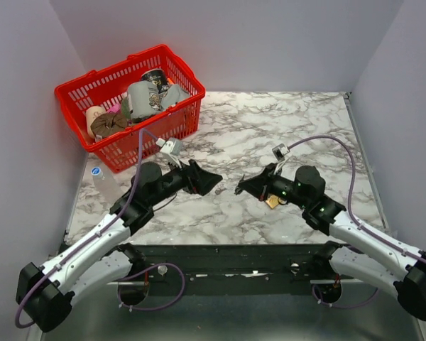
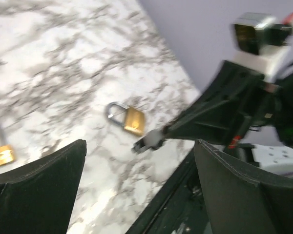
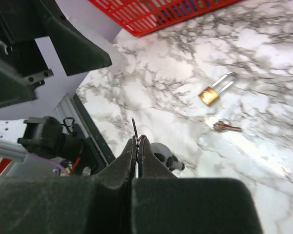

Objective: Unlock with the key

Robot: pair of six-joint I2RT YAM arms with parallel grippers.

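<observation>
My right gripper (image 1: 241, 189) is shut on the key, held above the marble table. In the right wrist view the thin blade (image 3: 134, 127) sticks out past the closed fingertips (image 3: 138, 141), and the key's head is hidden between them. My left gripper (image 1: 207, 182) is open and empty, facing the right one across a small gap. Through its wide-apart fingers (image 2: 49, 185) I see the right gripper's tip (image 2: 147, 141), blurred. A brass padlock (image 2: 127, 119) lies flat on the table beyond it. A brass padlock also shows in the right wrist view (image 3: 212, 92), and one lies under the right arm (image 1: 273, 201).
A second padlock (image 2: 0, 154) lies at the left edge of the left wrist view. A spare red-headed key (image 3: 224, 127) lies near the padlock. A red basket (image 1: 92, 92) of items stands back left, with a clear bottle (image 1: 103, 179) beside it. The table's front rail (image 1: 227, 256) runs below.
</observation>
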